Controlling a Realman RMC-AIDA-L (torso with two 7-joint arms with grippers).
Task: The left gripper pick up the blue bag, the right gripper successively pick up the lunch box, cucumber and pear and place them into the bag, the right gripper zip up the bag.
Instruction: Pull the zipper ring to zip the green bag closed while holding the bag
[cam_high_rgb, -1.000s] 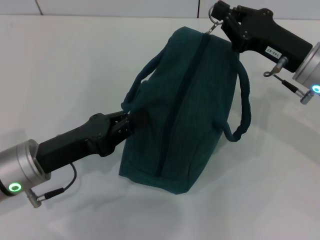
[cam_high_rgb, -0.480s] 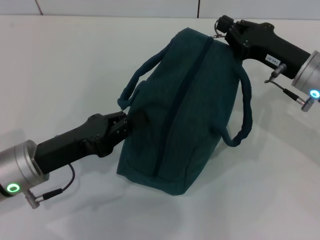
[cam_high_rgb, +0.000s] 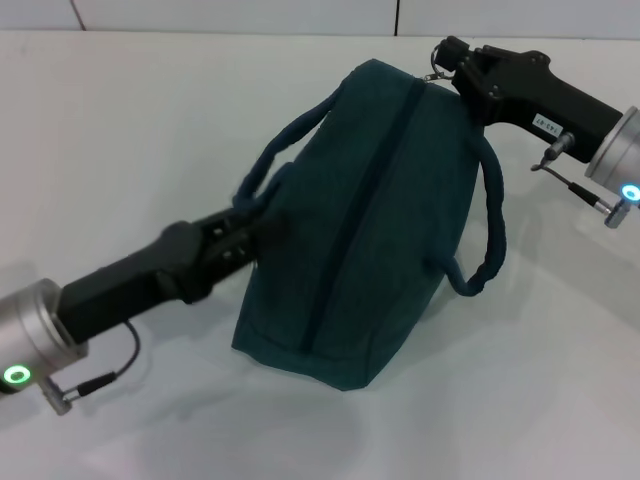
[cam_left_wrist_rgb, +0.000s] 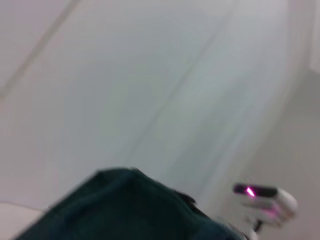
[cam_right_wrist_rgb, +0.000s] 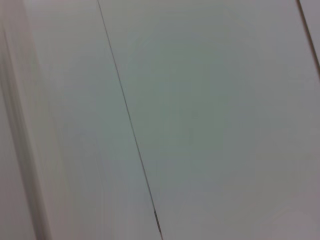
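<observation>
The left gripper (cam_high_rgb: 243, 232) comes in from the tabletop's (cam_high_rgb: 120, 130) near-left corner, jaws opening at the left side of the blue bag (cam_high_rgb: 370, 220) by its loop handle. The bag stands mid-table (zip closed). At its far end, the right gripper (cam_high_rgb: 447, 62) pinches the ring zipper pull (cam_high_rgb: 436, 71).

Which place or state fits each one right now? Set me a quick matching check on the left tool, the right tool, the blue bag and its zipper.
Things:
1. left tool
2. right tool
3. blue bag
4. zipper

Places or states:
A. at the far end of the bag, by the ring pull
B. closed along the bag's top
C. at the bag's near-left side, by a handle
D. on the white table, between the two tools

Pairs: 1-C, 2-A, 3-D, 4-B
</observation>
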